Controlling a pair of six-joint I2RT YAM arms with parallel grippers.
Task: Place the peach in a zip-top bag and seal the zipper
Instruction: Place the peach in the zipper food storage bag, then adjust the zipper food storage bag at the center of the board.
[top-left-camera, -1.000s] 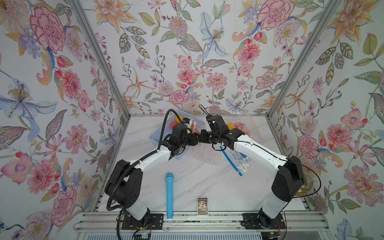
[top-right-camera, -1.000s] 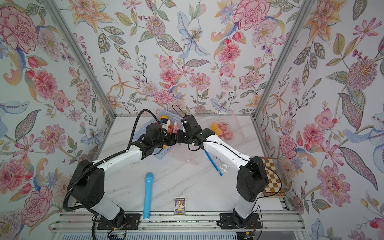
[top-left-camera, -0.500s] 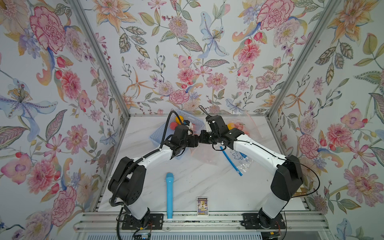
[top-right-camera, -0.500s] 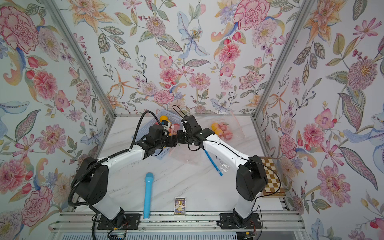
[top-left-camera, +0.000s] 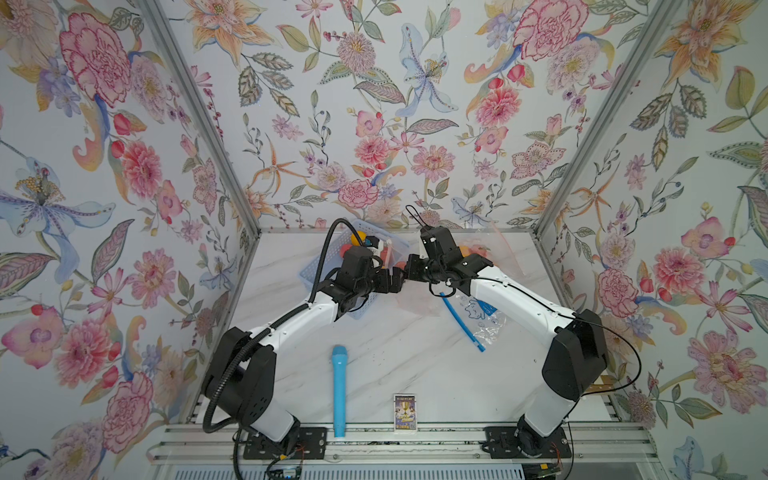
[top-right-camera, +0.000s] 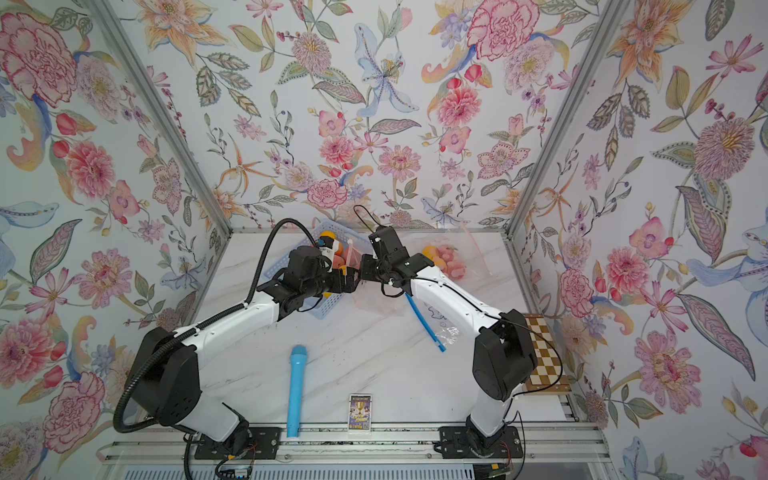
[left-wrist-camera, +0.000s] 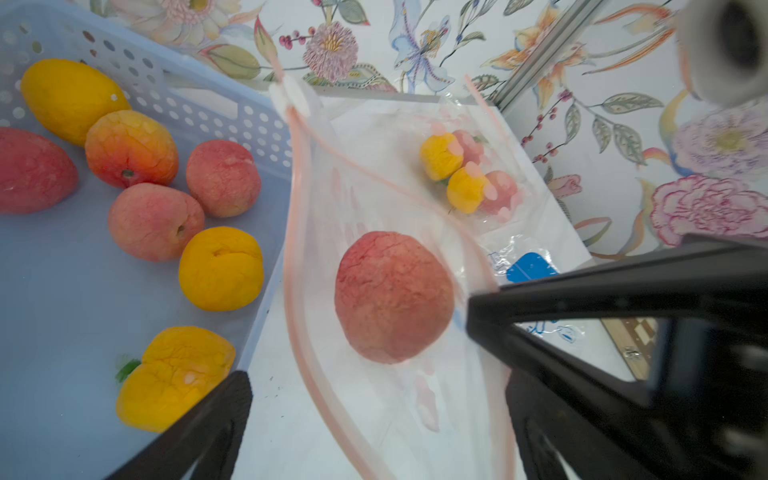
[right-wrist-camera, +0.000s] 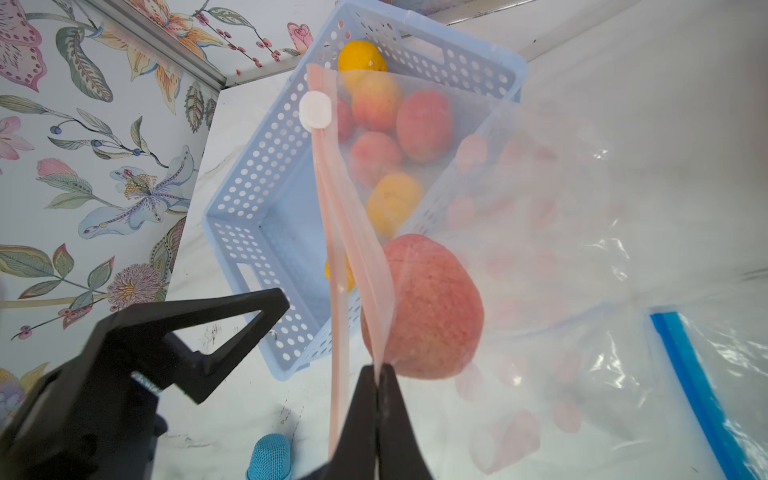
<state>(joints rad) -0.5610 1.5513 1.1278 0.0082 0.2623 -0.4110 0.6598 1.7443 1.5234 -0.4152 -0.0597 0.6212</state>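
Peach (left-wrist-camera: 392, 297) looks to be inside the zip-top bag (right-wrist-camera: 540, 232), held up above the desk (top-left-camera: 395, 353) just beside the blue basket (right-wrist-camera: 249, 174), so insertion's done, but the mouth gapes & the seal isn't started. Your right end effector (right-wrist-camera: 377, 374) is pinched together on the pink zipper strip next to the peach; the left end effector (left-wrist-camera: 357, 336) hangs over the mouth w/ jaws wide apart, holding nothing. Next you'd prob. need the left on the white slider (right-wrist-camera: 316, 110) at the strip's far end, running it across while the right keeps the rim taut.
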